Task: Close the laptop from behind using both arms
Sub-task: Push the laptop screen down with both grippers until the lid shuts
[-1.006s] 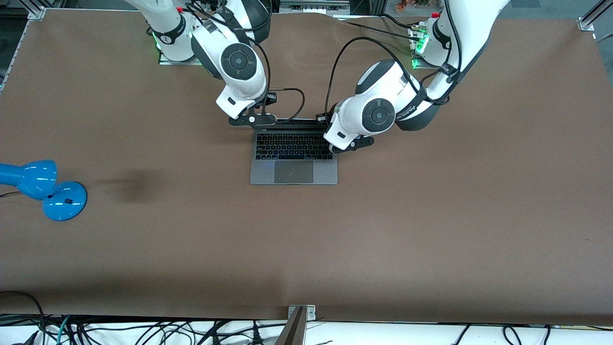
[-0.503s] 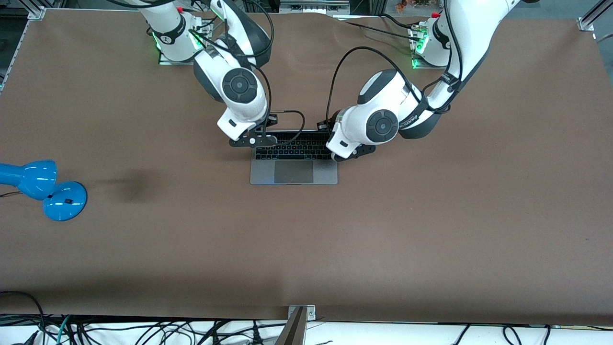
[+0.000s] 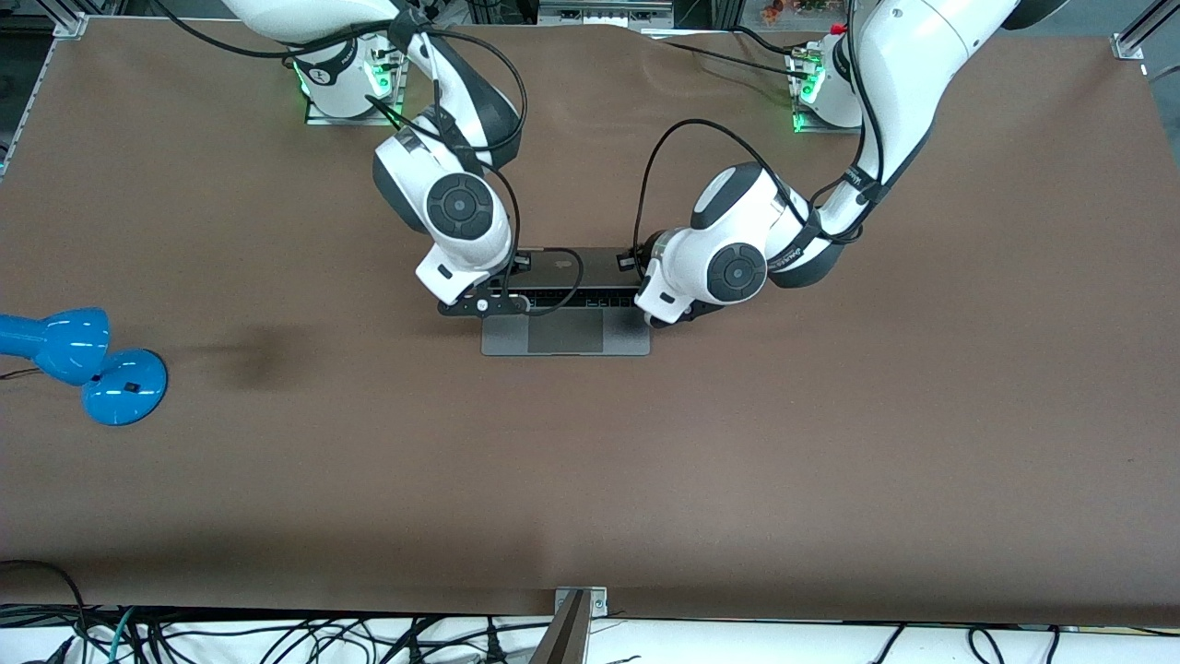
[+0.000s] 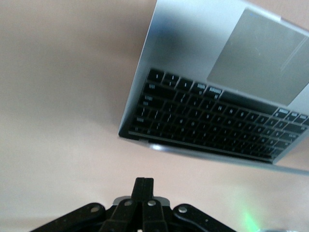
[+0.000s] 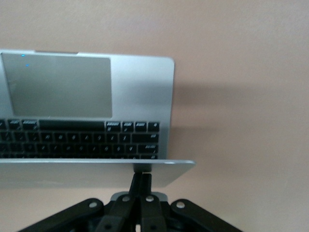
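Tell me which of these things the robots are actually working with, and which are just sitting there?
In the job:
- laptop, lid partly lowered
- left gripper, shut, at the lid's top edge
- right gripper, shut, pressing the lid's top edge

Just lying about:
- blue lamp, at the right arm's end of the table

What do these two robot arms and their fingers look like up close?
Both are chunky white jointed arms with black bands at the joints and round grey caps. Black cables loop off the left arm and the right arm. Green lights glow at their bases. The left gripper and right gripper are black, with slim fingers.
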Available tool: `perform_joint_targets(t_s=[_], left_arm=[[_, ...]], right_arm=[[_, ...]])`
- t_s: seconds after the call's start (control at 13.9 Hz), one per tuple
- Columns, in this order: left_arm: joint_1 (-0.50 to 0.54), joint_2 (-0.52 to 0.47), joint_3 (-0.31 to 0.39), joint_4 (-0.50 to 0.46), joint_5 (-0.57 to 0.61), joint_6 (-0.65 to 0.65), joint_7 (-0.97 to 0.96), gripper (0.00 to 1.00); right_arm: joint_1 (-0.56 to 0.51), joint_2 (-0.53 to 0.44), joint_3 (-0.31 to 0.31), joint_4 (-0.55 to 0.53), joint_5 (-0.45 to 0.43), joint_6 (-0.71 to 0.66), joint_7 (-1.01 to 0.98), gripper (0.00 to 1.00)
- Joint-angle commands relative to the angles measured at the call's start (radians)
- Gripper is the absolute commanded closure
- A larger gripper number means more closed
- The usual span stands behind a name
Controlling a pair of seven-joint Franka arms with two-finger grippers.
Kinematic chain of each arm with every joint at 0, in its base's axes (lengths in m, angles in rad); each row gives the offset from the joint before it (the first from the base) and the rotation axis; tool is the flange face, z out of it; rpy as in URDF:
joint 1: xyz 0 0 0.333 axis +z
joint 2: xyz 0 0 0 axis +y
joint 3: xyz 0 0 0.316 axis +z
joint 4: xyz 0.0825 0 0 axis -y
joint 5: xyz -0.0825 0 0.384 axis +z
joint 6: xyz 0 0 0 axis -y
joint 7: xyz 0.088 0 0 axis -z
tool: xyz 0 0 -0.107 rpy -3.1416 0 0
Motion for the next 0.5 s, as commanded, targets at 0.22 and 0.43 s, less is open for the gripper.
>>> perform_joint_targets(t_s=[0.22, 0.43], left_arm=[[-0.015, 0.121, 0.015, 0.103, 0.077, 0.038, -0.011, 1.00], [-0.049, 0.172, 0.050, 0.151, 0.098, 0.048, -0.013, 1.00]], right_arm=[[-0.001, 0.119, -0.009, 0.061, -0.040, 0.107, 0.017, 1.00], [-0.001, 0.154, -0.035, 0.063, -0.090, 0.153, 0.012, 1.00]])
